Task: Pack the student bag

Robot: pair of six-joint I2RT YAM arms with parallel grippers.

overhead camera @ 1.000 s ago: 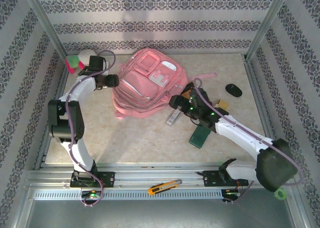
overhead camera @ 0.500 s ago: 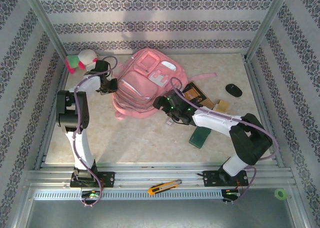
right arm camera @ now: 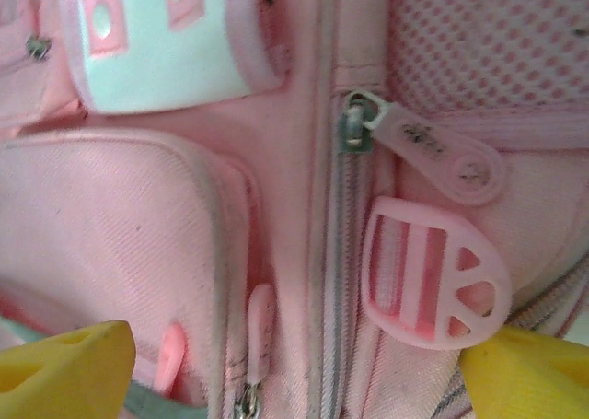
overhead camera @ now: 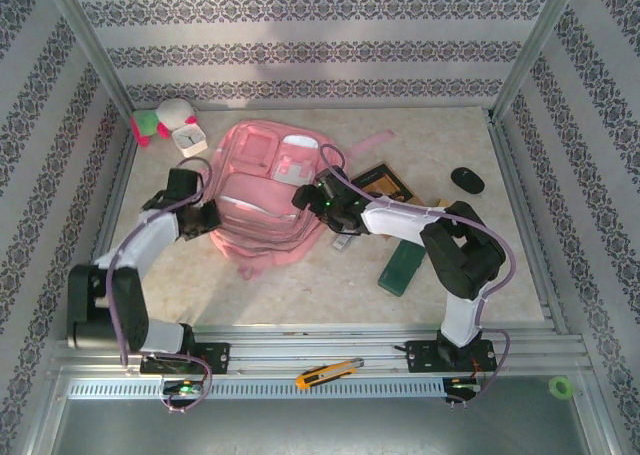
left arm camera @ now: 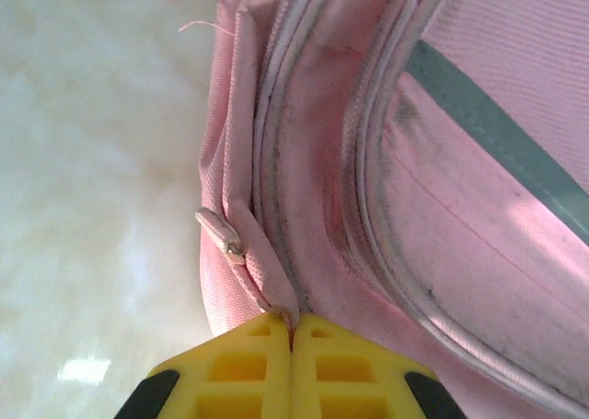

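Yellow fingers (left arm camera: 248, 368) of the left gripper (left arm camera: 292, 331) are clamping a thin seam fold of the large soft pink fabric backpack (overhead camera: 262, 190), which is lying centrally on the cream marbled table (overhead camera: 300, 275). The right gripper (right arm camera: 294, 364) is gaping over a pink zipper tab (right arm camera: 442, 157). Pulling hard is likely risking that shallow pinch slipping.

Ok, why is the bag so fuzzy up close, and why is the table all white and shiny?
Right wrist view: the camera sits close to the student bag, so its fabric and the yellow fingers look soft. Left wrist view: bright light washes the table pale, with a white glare patch near the bottom. Top external view: the left arm is blurred by motion.
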